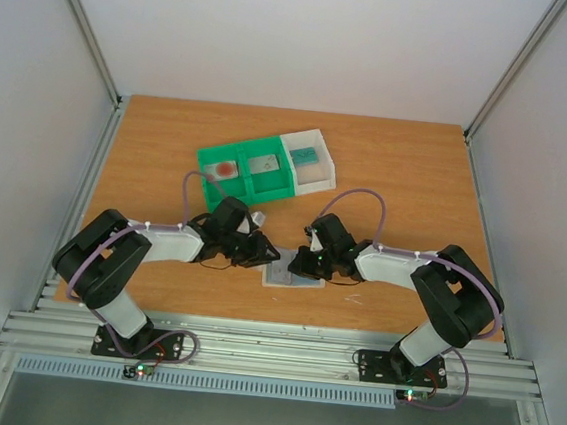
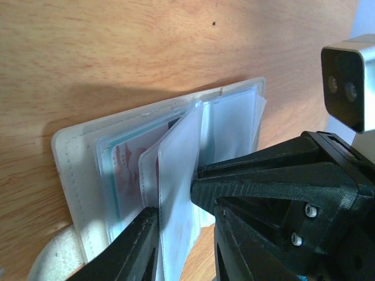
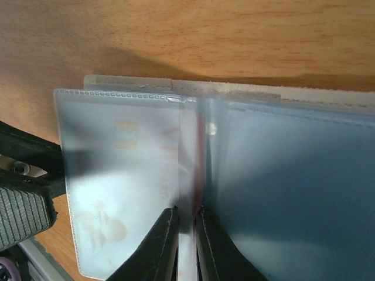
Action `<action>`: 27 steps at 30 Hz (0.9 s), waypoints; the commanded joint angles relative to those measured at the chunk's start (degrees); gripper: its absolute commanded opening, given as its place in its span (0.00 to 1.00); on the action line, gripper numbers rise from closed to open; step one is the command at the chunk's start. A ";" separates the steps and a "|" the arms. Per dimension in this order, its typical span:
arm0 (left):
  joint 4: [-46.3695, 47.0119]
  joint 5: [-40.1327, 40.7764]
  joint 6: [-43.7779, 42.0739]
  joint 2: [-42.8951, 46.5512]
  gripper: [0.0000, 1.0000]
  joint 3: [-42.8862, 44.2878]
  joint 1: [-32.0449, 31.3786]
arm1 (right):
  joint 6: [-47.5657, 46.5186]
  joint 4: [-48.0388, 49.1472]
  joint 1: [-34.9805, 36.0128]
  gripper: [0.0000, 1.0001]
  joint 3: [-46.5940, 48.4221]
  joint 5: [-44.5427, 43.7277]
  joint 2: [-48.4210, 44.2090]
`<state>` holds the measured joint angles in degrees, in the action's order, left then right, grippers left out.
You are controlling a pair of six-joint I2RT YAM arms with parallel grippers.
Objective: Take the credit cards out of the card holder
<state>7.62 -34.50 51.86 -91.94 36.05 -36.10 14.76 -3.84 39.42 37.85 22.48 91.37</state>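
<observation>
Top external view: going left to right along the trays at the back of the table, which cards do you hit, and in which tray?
White card with red circle in the green tray → grey card in that tray's other compartment → teal card in the white tray.

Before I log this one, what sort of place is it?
Probably a robotics lab test cell: left arm and right arm bolted to an aluminium rail, a wooden tabletop, plain white panels enclosing it.
</observation>
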 commanded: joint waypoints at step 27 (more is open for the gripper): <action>-20.17 4.36 -7.52 2.35 0.00 8.64 -2.99 | -4.37 -14.18 -1.52 0.29 0.68 -8.34 -11.17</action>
<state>-5.28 -31.83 47.92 -91.22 42.19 -38.85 14.06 -8.95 39.11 36.32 18.96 84.07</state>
